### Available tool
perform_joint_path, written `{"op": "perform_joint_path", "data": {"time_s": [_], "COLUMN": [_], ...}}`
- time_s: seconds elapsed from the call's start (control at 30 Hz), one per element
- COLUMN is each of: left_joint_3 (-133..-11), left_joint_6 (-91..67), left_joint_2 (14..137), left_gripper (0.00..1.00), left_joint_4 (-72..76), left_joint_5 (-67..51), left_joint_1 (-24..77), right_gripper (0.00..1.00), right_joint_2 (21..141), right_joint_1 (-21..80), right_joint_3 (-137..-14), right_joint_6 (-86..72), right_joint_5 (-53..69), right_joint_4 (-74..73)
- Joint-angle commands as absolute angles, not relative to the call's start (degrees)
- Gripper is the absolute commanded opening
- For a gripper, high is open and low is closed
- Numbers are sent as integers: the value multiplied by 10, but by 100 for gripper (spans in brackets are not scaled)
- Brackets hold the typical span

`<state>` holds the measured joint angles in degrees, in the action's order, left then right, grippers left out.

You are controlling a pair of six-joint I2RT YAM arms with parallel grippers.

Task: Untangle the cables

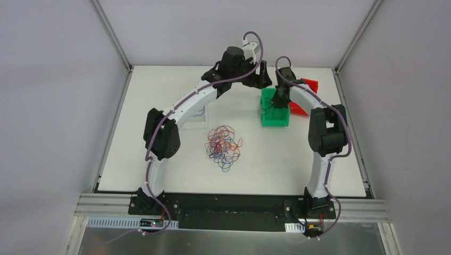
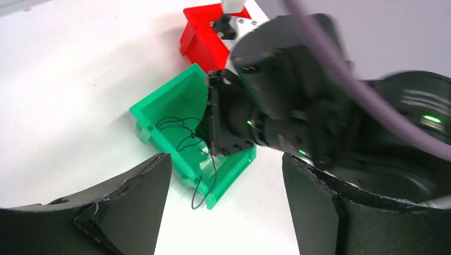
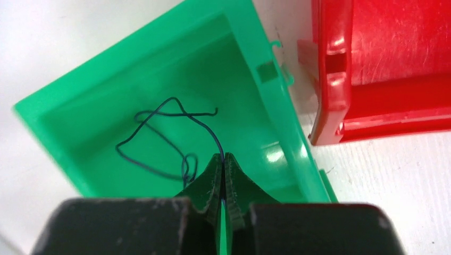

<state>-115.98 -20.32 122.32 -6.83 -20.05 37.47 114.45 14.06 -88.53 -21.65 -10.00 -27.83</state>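
A tangle of thin red, blue and black cables [image 1: 223,146] lies on the white table. One dark blue cable [image 3: 159,138] lies looped inside the green bin [image 3: 64,114], and my right gripper [image 3: 222,158] is shut on it partway along just above the bin floor. In the left wrist view a stretch of that cable [image 2: 205,186] hangs over the green bin's [image 2: 159,103] near rim. My left gripper [image 2: 226,212] is open beside the bin with nothing between its fingers [image 2: 127,202]. From above, the left gripper [image 1: 261,81] is behind the green bin [image 1: 284,121] and the right gripper [image 1: 275,106] over it.
A red bin [image 1: 310,85] stands right of the green one, almost touching it [image 3: 383,69]. The right arm's wrist [image 2: 276,95] fills much of the left wrist view. A white tray-like thing [image 1: 200,114] with a blue wire sits partly under the left arm.
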Motion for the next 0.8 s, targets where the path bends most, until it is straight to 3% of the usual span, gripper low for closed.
{"op": "perform_joint_path", "data": {"time_s": [0.0,0.1,0.17,0.33,0.57,0.77], "left_joint_3": [-1102,-1042,-1000,-904,-807,-732], "left_joint_6": [-194,-189,-179,-184,-197,-214], "left_joint_2": [1137,1086,1048,953,852,773], "left_gripper": [77,76,77,82,82,85], "left_joint_4": [-94,-107,-118,-149,-178,-190], "left_joint_5": [-188,-180,-167,-130,-115,-112], "left_joint_1": [365,365,363,346,332,332], "right_gripper": [1,2,9,44,48,61], "right_joint_2": [1190,1210,1207,1175,1091,982], "right_joint_1": [137,137,137,137,137,136], "right_joint_3": [-949,-987,-1008,-1043,-1001,-870], "right_joint_6": [-218,-210,-204,-189,-204,-251], "right_joint_5": [-147,-151,-158,-169,-133,-68], "right_joint_4": [-336,-357,-373,-397,-410,-351]}}
